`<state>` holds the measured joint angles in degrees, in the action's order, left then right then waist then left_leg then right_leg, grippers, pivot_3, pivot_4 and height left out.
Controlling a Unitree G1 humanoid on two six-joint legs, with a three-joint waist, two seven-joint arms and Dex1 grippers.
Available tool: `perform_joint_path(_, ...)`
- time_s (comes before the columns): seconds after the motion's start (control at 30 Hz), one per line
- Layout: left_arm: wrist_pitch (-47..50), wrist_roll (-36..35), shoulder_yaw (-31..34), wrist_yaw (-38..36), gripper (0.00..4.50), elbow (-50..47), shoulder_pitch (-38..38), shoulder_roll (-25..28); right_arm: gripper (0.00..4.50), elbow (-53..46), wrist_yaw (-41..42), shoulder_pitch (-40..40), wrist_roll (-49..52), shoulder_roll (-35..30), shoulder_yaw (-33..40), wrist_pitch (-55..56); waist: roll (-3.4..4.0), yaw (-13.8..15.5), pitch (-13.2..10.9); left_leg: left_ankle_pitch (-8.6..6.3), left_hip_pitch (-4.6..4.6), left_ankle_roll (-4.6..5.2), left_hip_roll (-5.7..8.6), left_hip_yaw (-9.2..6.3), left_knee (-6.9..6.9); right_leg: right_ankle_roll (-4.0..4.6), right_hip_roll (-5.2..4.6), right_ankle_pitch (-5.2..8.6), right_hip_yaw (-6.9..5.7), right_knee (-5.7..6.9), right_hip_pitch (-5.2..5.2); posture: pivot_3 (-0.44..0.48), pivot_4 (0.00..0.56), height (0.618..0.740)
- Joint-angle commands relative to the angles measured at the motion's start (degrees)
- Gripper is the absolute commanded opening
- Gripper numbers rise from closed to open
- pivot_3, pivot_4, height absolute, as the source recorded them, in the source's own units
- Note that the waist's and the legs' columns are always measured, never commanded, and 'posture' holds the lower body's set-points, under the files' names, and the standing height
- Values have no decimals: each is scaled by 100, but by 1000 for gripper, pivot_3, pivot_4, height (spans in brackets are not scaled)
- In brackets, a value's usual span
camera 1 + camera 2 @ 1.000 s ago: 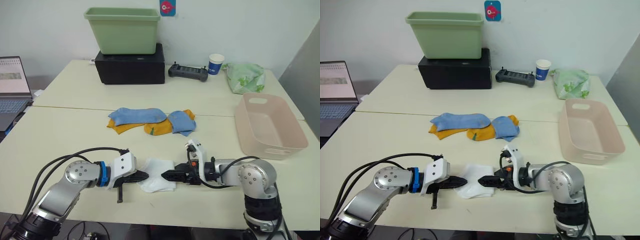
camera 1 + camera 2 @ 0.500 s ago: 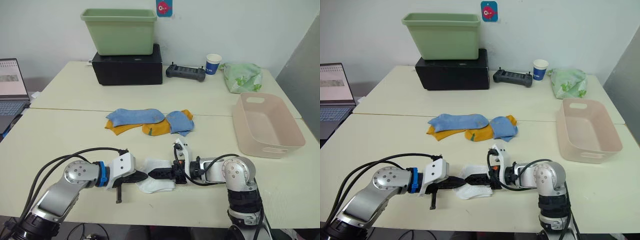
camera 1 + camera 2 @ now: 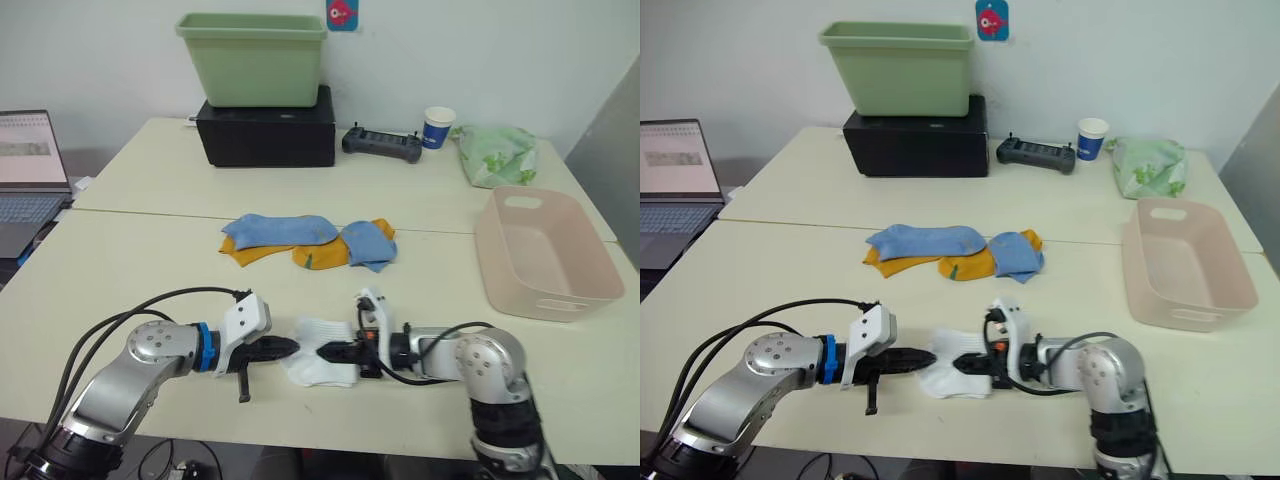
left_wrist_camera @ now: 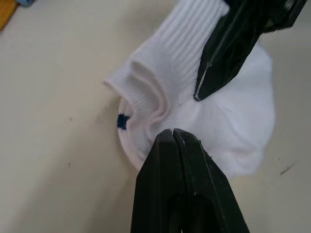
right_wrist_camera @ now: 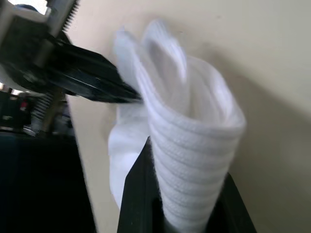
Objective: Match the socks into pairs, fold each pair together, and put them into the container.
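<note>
Right gripper clamped on, left gripper shut against, the white socks near the tabletop's front edge.

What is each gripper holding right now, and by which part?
Right gripper grips the white socks by the ribbed cuff; left gripper, shut, only touches their edge.

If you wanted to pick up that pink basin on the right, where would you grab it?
Probably by the rim of the pink basin at the near cut-out handle slot, coming from above: it sits upright, open side up, and the slot lets a finger hook under the edge.
</note>
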<state>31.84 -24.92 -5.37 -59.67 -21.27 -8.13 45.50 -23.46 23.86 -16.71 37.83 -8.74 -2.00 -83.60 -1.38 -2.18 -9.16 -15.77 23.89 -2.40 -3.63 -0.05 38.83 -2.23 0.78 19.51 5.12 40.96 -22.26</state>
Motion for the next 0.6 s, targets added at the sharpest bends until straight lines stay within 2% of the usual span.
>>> perform_joint_path(0.03,958,-895,121,425,373,-568,-1225,-527,0,-935,176,377,355,-412,800,226,2,76,-10,0,0,0,-1,0,0,0,1,0,2,0,0,0,150,696)
perform_joint_path(0.1,1370,-1116,-2,600,847,-627,-1995,-848,0,-1459,247,742,601,-670,1375,299,-5,114,-13,0,17,0,2,-19,6,-2,1,0,-21,-4,0,0,150,696)
perform_joint_path(0.17,1499,-997,-232,699,1467,-535,-2450,-1019,0,-1895,258,1088,936,-722,1933,341,-5,82,-12,0,19,0,1,-20,7,-3,5,0,-17,-11,5,0,150,696)
perform_joint_path(0.27,1609,-963,-361,774,2432,-383,-2805,-1146,0,-2392,79,1394,1377,-658,2541,473,3,-80,-13,-4,-3,6,-2,-9,-8,-9,17,4,12,-11,7,0,150,696)
perform_joint_path(0.37,1579,-915,-418,776,3418,-157,-3067,-1264,0,-2689,-228,1479,1865,-700,3215,687,11,-113,-18,-3,-8,8,-15,-27,-11,-7,34,5,4,6,-1,0,150,696)
perform_joint_path(0.47,1504,-858,-481,709,4330,44,-3254,-1341,0,-2608,-590,1237,2364,-1138,3925,922,18,-98,-23,-2,-8,6,-8,-44,-5,-4,34,3,-6,12,7,0,150,696)
perform_joint_path(0.5,1476,-862,-487,677,4460,89,-3311,-1372,0,-2511,-661,1106,2463,-1423,4136,1003,20,-98,-24,-1,-8,5,1,-37,-2,-3,25,1,-2,11,8,0,150,696)
perform_joint_path(0.6,1470,-934,-449,635,4460,161,-3434,-1466,0,-2066,-794,693,2341,-2289,4488,1300,19,-91,-24,0,-7,4,6,-6,4,-6,12,0,9,2,13,0,150,696)
